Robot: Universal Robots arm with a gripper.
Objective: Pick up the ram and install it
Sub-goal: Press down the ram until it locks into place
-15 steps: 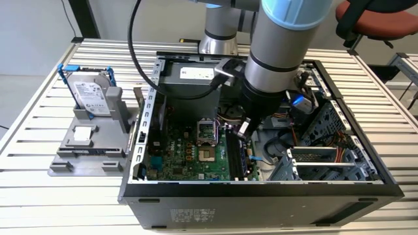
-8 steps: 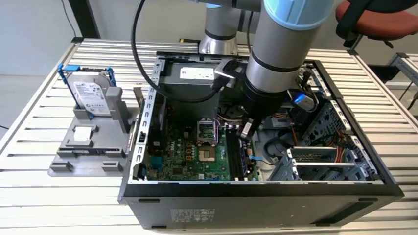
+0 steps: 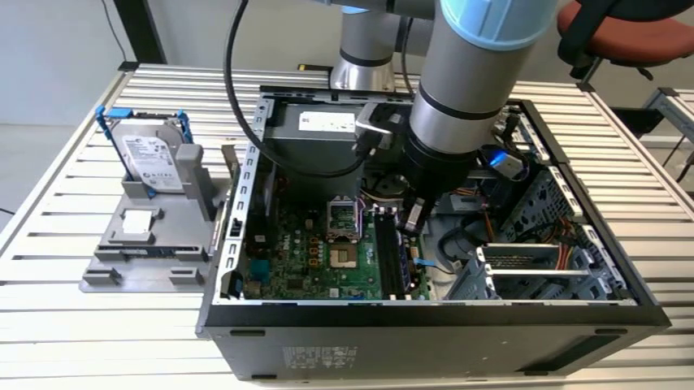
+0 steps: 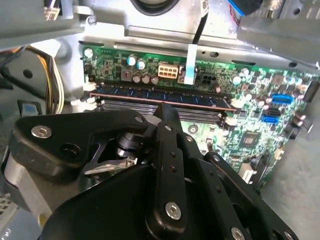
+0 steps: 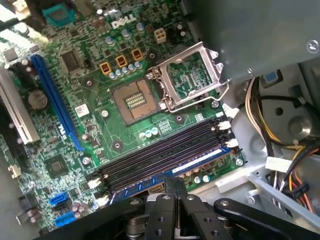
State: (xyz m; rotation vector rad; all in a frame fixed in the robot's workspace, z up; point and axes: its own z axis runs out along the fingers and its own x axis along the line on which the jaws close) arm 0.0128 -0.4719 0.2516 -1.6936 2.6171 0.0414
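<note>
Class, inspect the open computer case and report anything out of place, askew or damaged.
The processor socket sits empty, its metal retention frame swung open beside it. The ram lies parallel to the empty slots beside it, not askew. Nothing looks spilled or broken.

The arm point(image 3: 461, 97) was a grey metal tube with a light blue joint cap and a black wrist section. A thick black cable point(image 3: 233, 97) looped beside it. The gripper point(image 4: 167, 150) was matte black, with linked bars fastened by silver screws.

Arm upright, wrist pointing straight down, hand point(image 3: 414, 218) low with fingers closed together.
</note>
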